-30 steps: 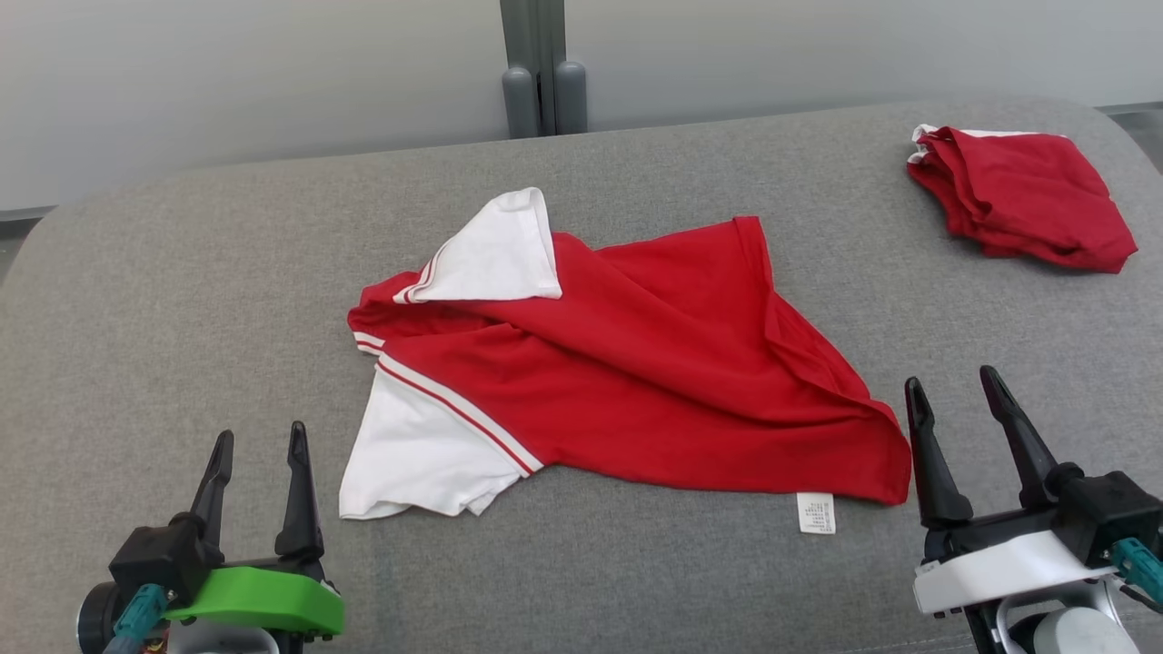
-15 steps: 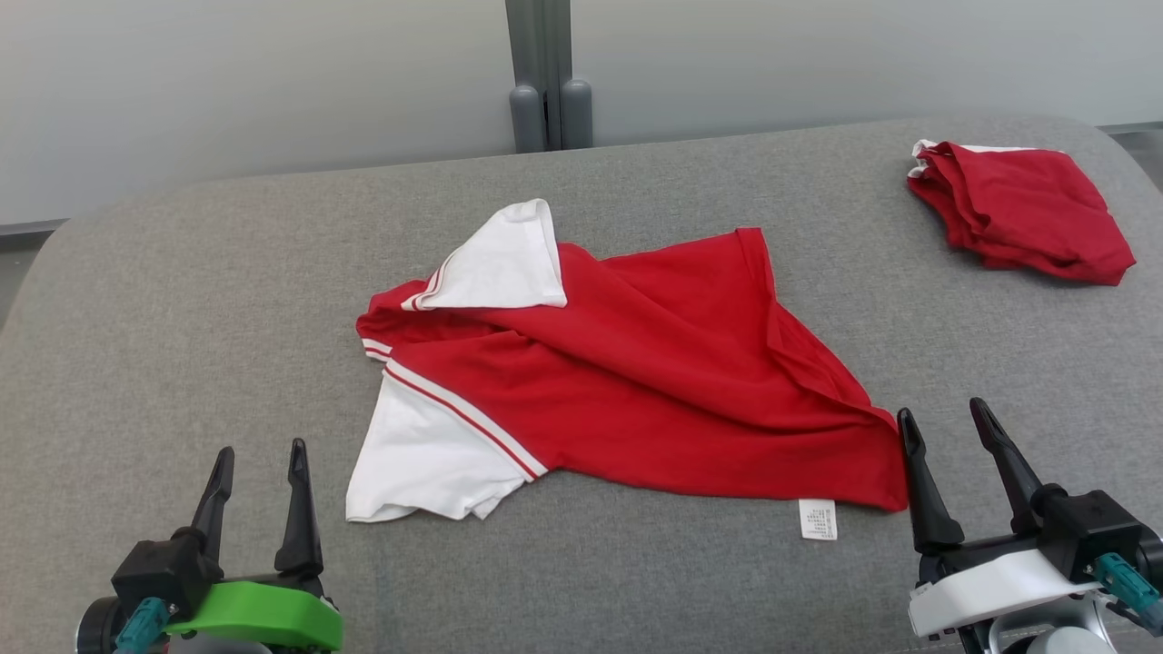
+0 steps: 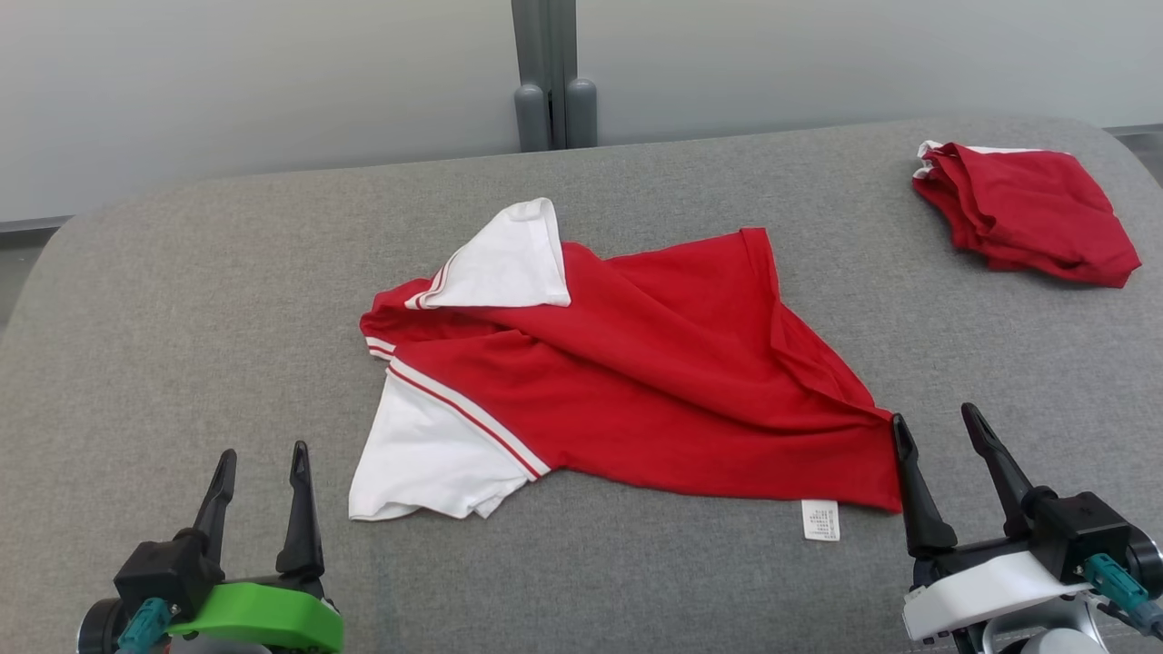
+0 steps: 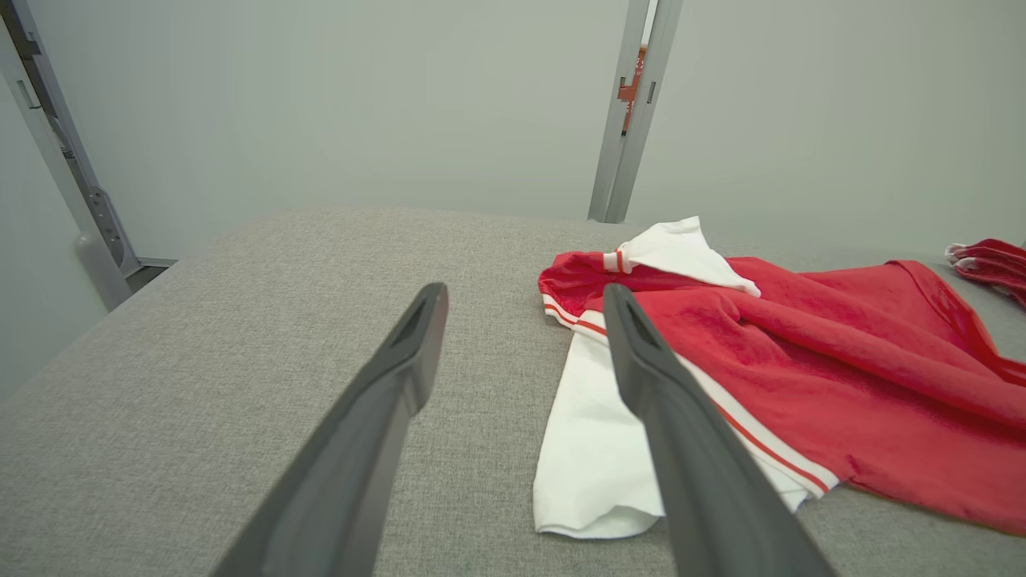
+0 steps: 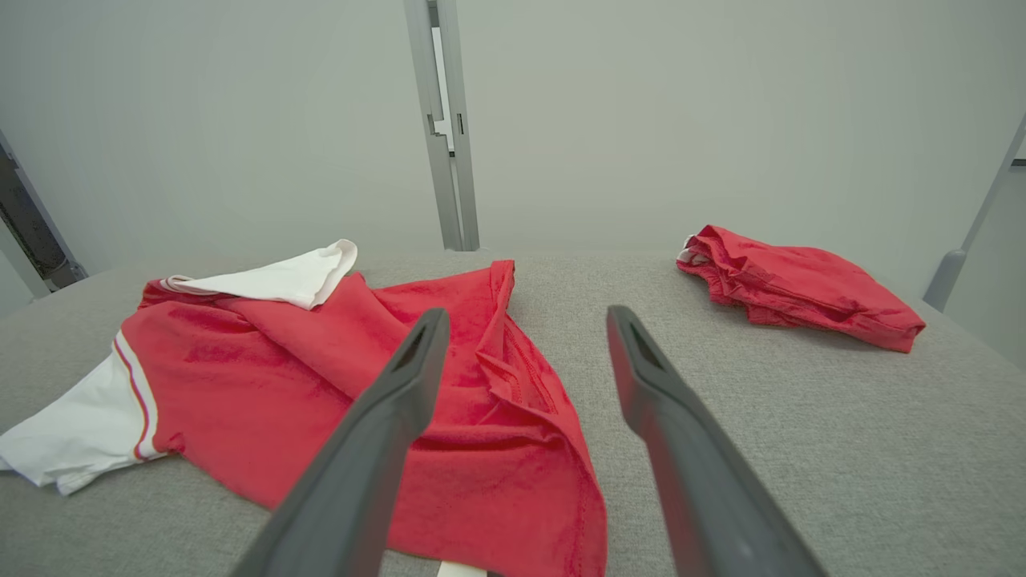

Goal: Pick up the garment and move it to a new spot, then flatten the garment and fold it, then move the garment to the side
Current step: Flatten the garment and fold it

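While the left end effector [image 3: 263, 451] and right end effector [image 3: 933, 415] gape empty, the garment [image 3: 636, 381] has its lower-right corner beside the latter.

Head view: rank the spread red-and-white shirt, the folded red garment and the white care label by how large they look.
Largest: spread red-and-white shirt.
Then: folded red garment, lying farther from the camera.
Smallest: white care label.

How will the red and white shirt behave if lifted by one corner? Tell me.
Likely floppy: the shirt lies in soft folds. Probably light, since the cloth looks thin. It may drag on the grey upholstery rather than slide.
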Controlling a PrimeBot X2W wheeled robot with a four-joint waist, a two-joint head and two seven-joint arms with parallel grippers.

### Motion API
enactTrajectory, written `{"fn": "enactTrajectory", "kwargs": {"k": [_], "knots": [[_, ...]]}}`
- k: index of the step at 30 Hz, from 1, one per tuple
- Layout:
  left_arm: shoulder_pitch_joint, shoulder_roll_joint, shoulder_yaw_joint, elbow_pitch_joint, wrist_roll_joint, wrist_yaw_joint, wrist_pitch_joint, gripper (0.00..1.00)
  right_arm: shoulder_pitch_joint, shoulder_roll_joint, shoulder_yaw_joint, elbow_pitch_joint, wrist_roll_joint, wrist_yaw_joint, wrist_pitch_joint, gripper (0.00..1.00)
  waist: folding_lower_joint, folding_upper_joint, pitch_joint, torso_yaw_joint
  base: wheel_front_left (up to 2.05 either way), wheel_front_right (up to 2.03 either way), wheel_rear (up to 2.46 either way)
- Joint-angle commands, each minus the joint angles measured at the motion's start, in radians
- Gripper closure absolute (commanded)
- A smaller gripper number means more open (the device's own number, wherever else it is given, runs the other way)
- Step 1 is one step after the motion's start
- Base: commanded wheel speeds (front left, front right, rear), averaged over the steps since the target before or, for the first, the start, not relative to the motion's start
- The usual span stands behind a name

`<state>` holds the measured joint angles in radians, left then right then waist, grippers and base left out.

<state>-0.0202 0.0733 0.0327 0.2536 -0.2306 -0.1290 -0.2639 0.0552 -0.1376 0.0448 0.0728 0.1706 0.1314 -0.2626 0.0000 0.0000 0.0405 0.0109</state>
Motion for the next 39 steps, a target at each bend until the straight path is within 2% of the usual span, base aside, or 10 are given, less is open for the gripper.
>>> {"fn": "enactTrajectory", "kwargs": {"k": [1, 19, 31, 39], "knots": [[0.006, 0.005, 0.003, -0.001, 0.004, -0.003, 0.000, 0.00, -0.008, 0.001, 0.000, 0.003, -0.007, -0.001, -0.003, 0.00, 0.0000, 0.0000, 0.000, -0.001, 0.00, 0.00, 0.00], [-0.035, 0.026, -0.034, 0.021, 0.003, -0.003, 0.000, 0.00, -0.040, -0.004, -0.003, 0.032, -0.019, -0.001, -0.003, 0.00, 0.0000, 0.0000, 0.039, -0.015, 0.00, 0.00, 0.00], [-0.140, 0.057, -0.113, 0.203, -0.027, -0.003, 0.000, 0.00, -0.135, -0.005, -0.021, 0.248, -0.017, -0.001, -0.003, 0.00, 0.0000, 0.0000, 0.130, -0.033, 0.00, 0.00, 0.00], [-0.200, 0.069, -0.128, 0.340, -0.054, -0.003, 0.000, 0.00, -0.199, 0.028, -0.019, 0.393, 0.003, -0.001, -0.003, 0.00, 0.0000, 0.0000, 0.180, -0.050, 0.00, 0.00, 0.00]]}}
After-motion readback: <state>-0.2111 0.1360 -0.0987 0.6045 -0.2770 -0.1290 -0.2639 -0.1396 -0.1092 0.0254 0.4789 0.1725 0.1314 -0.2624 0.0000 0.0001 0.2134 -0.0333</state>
